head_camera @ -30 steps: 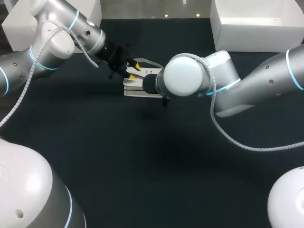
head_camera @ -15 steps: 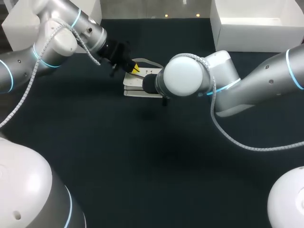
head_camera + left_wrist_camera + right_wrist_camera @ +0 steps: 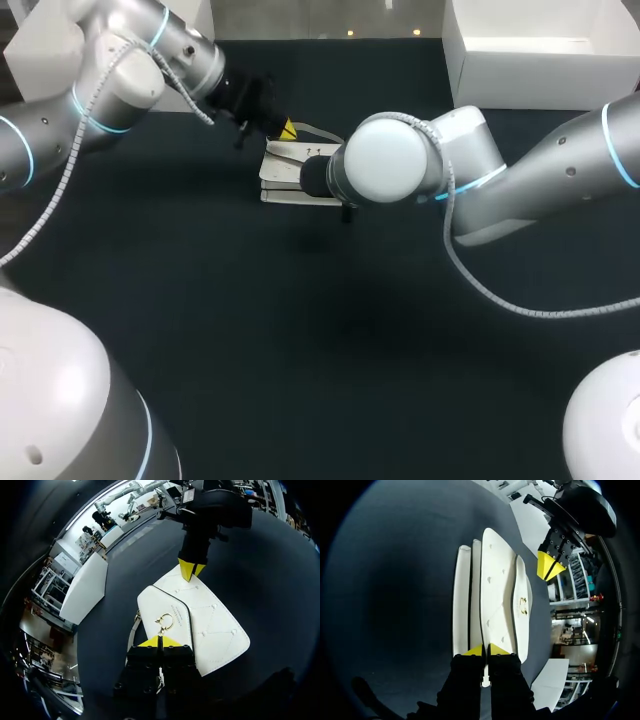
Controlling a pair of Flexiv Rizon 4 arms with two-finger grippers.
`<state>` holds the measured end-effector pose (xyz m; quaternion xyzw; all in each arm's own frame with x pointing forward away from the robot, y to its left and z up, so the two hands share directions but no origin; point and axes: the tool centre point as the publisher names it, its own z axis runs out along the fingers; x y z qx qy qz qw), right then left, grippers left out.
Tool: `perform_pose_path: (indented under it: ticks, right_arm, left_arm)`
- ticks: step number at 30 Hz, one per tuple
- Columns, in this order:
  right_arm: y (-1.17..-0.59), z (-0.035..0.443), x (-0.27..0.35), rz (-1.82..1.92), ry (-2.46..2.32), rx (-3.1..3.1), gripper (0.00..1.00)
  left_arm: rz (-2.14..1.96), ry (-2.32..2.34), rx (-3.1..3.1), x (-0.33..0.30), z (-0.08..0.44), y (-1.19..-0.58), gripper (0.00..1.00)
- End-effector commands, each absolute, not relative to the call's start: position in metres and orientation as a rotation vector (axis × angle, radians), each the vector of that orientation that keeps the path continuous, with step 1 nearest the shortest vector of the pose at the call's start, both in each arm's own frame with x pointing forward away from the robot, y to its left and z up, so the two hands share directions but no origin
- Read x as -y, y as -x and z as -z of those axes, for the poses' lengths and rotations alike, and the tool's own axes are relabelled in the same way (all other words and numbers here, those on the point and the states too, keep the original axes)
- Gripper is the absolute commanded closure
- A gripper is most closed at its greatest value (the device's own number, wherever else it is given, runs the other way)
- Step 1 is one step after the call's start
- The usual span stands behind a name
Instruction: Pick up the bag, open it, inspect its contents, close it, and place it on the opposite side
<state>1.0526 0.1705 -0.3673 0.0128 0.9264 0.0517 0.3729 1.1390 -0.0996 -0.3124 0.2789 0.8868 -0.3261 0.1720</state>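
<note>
The white bag (image 3: 285,175) lies flat on the dark table, flap up, with a gold ring clasp (image 3: 164,621) on the flap. My left gripper (image 3: 288,130) hovers at the bag's far left edge, beside the strap (image 3: 312,130). Its yellow tips (image 3: 159,641) are pressed together just short of the ring, with the ring's small metal pull caught between them. My right gripper (image 3: 485,650) is shut on the bag's (image 3: 495,595) opposite end. From the left wrist its tips (image 3: 190,569) pinch that end of the bag (image 3: 210,625). In the head view my right arm's wrist (image 3: 385,160) hides it.
A white box (image 3: 545,50) stands at the table's back right, and another white box (image 3: 30,50) at the back left. Dark table surface (image 3: 320,320) spreads in front of the bag.
My left gripper has gone from open over the bag's left end to shut and has pulled back toward the far side. The right arm and the bag have stayed put.
</note>
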Motion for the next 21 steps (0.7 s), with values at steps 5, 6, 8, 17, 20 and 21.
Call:
perform_pose_path:
  ticks: [5,6,8,17,20,21]
  right_arm:
    - [-1.053,0.370,-0.172,-0.132,-0.034,-2.370,1.00]
    - [-1.053,0.370,-0.172,-0.132,-0.034,-2.370,1.00]
    - [-1.053,0.370,-0.172,-0.132,-0.034,-2.370,1.00]
    - [-1.053,0.370,-0.172,-0.132,-0.034,-2.370,1.00]
    - [-1.053,0.370,-0.172,-0.132,-0.034,-2.370,1.00]
    - [-1.053,0.370,-0.172,-0.132,-0.034,-2.370,1.00]
  left_arm:
    - [0.963,-0.738,-2.567,0.100,0.304,-1.160,1.00]
    - [0.962,-0.746,-2.550,0.100,0.303,-1.158,1.00]
    - [0.977,-0.770,-2.505,0.099,0.303,-1.152,0.91]
    - [0.984,-0.758,-2.423,0.093,0.307,-1.138,0.12]
    - [0.965,-0.764,-2.390,0.092,0.303,-1.132,0.00]
    - [0.956,-0.761,-2.376,0.092,0.301,-1.130,0.00]
